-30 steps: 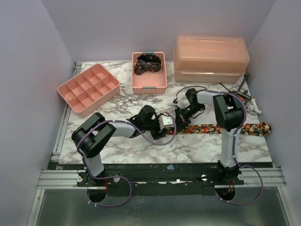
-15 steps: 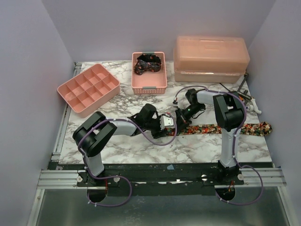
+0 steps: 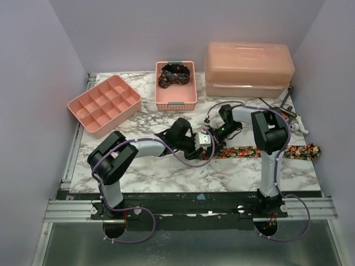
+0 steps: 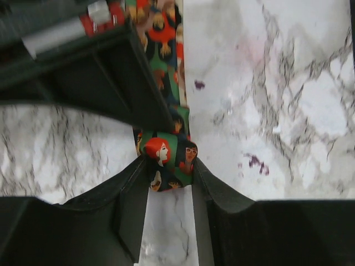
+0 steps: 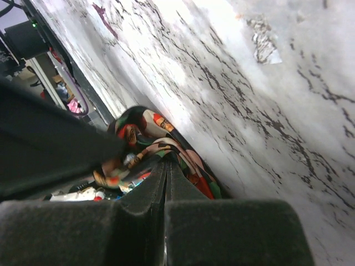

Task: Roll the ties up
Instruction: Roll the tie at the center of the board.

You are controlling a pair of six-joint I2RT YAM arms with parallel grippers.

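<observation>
Two ties are in view. The flecked tie [image 3: 249,151] lies flat along the right part of the table [image 3: 166,172], one end near the right edge, the other under the two grippers where they meet near the middle. The second tie [image 3: 175,75] sits bunched in the basket [image 3: 176,103] at the back.

The left wrist view shows the print on the flecked tie: small cartoon faces with red hair, one wearing glasses, on green and black. A red and white sticker [image 4: 100,16] on the right gripper's body is too blurred to read.

The left gripper [image 4: 169,180] pinches the tie's end, a finger on each side of the cloth, which bulges in a small fold between them. The right gripper [image 5: 166,163] has its fingers pressed tight together, and the tie's curled cloth appears nipped at their tips. In the left wrist view its dark body lies across the tie and hides part of the strip beyond the fold. From above, both grippers cover that end of the tie.

One divided tray [image 3: 104,103] stands at the back left, one lidded box [image 3: 248,66] at the back right, with the basket between them. A few dark tools [image 3: 287,105] lie by the right wall, just beside the box.
</observation>
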